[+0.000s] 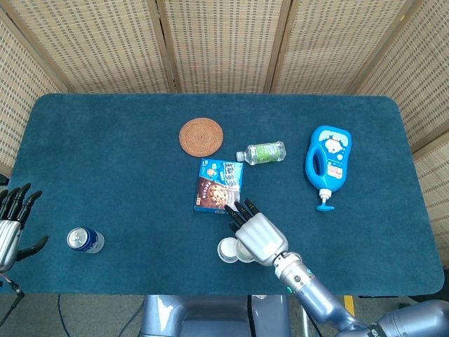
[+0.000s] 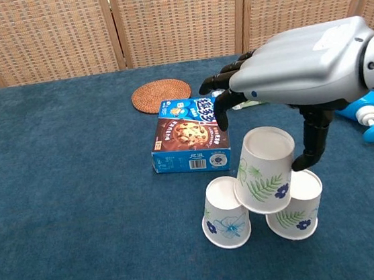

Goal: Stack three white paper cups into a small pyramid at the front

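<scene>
While the right hand (image 2: 301, 73) hovers over the front of the blue cloth-covered table (image 2: 65, 194), we see its fingers spread apart and holding nothing; the dark fingertips (image 2: 220, 102) point away over the box, and the thumb (image 2: 312, 142) hangs down just behind the right edge of the top cup, whether touching it we cannot tell. Directly under the palm sits the top white paper cup with green fern print (image 2: 265, 171), upside down with its mouth down and tilted slightly, resting on the upturned bases of two others: the left white paper cup with blue flower print (image 2: 226, 213) and the right white paper cup with leaf and flower print (image 2: 296, 208), both upside down, side by side at the front table edge. From the head view we only make out two cups just left of the right hand (image 1: 258, 237), one partly hidden under it. Just behind the cups lies the flat blue cookie box (image 2: 190, 139), then the round woven rattan coaster (image 2: 161, 94), a small clear plastic bottle with green label (image 1: 262, 153) lying down, and a blue detergent bottle (image 1: 327, 161) lying on its side to the right. Far left, the left hand (image 1: 12, 223) rests off the table edge with fingers apart, near a silver drink can (image 1: 85, 240).
</scene>
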Action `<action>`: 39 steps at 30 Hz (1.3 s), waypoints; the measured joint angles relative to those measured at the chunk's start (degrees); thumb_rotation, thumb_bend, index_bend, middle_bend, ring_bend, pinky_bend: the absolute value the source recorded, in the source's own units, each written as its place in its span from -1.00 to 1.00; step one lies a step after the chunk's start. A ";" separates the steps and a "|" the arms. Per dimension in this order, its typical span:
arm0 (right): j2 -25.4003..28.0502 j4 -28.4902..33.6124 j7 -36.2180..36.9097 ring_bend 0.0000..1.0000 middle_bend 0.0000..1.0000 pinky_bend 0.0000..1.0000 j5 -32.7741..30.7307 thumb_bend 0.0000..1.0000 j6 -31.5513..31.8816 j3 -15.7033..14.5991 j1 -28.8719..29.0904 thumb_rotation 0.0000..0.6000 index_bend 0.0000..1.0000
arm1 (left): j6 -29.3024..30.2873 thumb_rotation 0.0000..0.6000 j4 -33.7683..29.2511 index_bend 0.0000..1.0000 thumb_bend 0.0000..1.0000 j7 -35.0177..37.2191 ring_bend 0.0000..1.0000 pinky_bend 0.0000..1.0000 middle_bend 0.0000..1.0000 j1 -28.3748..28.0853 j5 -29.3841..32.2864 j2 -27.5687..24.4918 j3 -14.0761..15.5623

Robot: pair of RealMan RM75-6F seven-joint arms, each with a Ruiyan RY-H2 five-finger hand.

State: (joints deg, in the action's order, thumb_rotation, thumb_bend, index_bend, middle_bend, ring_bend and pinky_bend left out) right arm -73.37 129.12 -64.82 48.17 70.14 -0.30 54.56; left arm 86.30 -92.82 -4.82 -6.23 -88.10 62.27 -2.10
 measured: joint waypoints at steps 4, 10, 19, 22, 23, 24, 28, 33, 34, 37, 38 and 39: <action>0.49 0.46 -1.16 -1.00 -1.00 -0.79 -0.80 -0.72 1.54 0.10 0.12 1.00 -0.65 | 0.03 1.00 0.02 -0.80 -0.51 0.14 -1.00 -1.00 -1.00 0.03 0.10 -0.06 -0.08; 1.59 2.12 -4.62 -1.00 -1.00 -0.82 -4.73 -0.72 5.54 0.19 0.28 1.00 -0.78 | 0.18 1.00 -0.04 -0.80 -0.51 0.19 -1.00 -1.00 -1.00 0.08 0.01 -0.13 -0.10; 3.70 1.13 -6.28 -1.00 -1.00 -0.83 -8.57 -0.73 11.13 -0.17 -0.74 1.00 -0.79 | 0.30 1.00 -0.06 -0.81 -0.51 0.07 -1.00 -1.00 -1.00 0.12 -0.15 -0.03 -0.10; 4.52 -0.17 -3.87 -1.00 -1.00 -0.85 -7.12 -0.73 11.71 -0.50 -2.08 1.00 -0.79 | 0.28 1.00 0.04 -0.81 -0.51 -0.02 -1.00 -1.00 -1.00 0.11 -0.10 0.14 -0.12; 4.95 -0.87 -2.17 -1.00 -1.00 -0.85 -6.14 -0.73 11.82 -0.72 -2.88 1.00 -0.79 | 0.26 1.00 0.08 -0.82 -0.51 -0.05 -1.00 -1.00 -1.00 0.12 -0.07 0.21 -0.13; 5.19 -1.27 -1.16 -1.00 -1.00 -0.86 -5.57 -0.73 11.83 -0.86 -3.34 1.00 -0.80 | 0.31 1.00 0.12 -0.82 -0.51 -0.12 -1.00 -1.00 -1.00 0.15 -0.05 0.31 -0.13; 7.03 -4.86 8.09 -1.00 -1.00 -0.89 -0.76 -0.73 11.56 -2.19 -7.27 1.00 -0.86 | 0.48 1.00 0.18 -0.84 -0.51 -0.47 -1.00 -1.00 -1.00 0.18 -0.06 0.66 -0.20; 8.60 -11.12 21.02 -1.00 -1.00 -0.91 5.62 -0.73 11.20 -4.15 -13.30 1.00 -0.91 | 0.43 1.00 0.55 -0.90 -0.51 -0.84 -1.00 -1.00 -1.00 0.17 -0.06 1.37 -0.18; 8.80 -13.19 24.18 -1.00 -1.00 -0.91 7.43 -0.73 11.23 -4.68 -15.04 1.00 -0.91 | 0.41 1.00 0.65 -0.91 -0.51 -0.84 -1.00 -1.00 -1.00 0.16 -0.04 1.51 -0.18; 8.95 -18.79 31.16 -1.00 -1.00 -0.91 12.29 -0.73 11.67 -5.82 -19.44 1.00 -0.92 | 0.34 1.00 0.96 -0.95 -0.51 -0.92 -1.00 -1.00 -1.00 0.17 0.08 1.97 -0.16; 8.89 -20.44 33.01 -1.00 -1.00 -0.91 13.72 -0.73 11.97 -6.09 -20.76 1.00 -0.92 | 0.32 1.00 1.05 -0.96 -0.51 -0.93 -1.00 -1.00 -1.00 0.18 0.11 2.12 -0.15; 8.79 -21.98 34.70 -1.00 -1.00 -0.91 15.09 -0.73 12.31 -6.34 -22.03 1.00 -0.93 | 0.29 1.00 1.18 -0.97 -0.51 -0.96 -1.00 -1.00 -1.00 0.19 0.13 2.30 -0.12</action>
State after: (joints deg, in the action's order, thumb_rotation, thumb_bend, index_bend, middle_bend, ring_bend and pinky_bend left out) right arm -64.58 107.14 -30.13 63.26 82.45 -6.64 32.53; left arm 86.58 -91.64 -5.78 -6.04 -87.97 64.57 -2.22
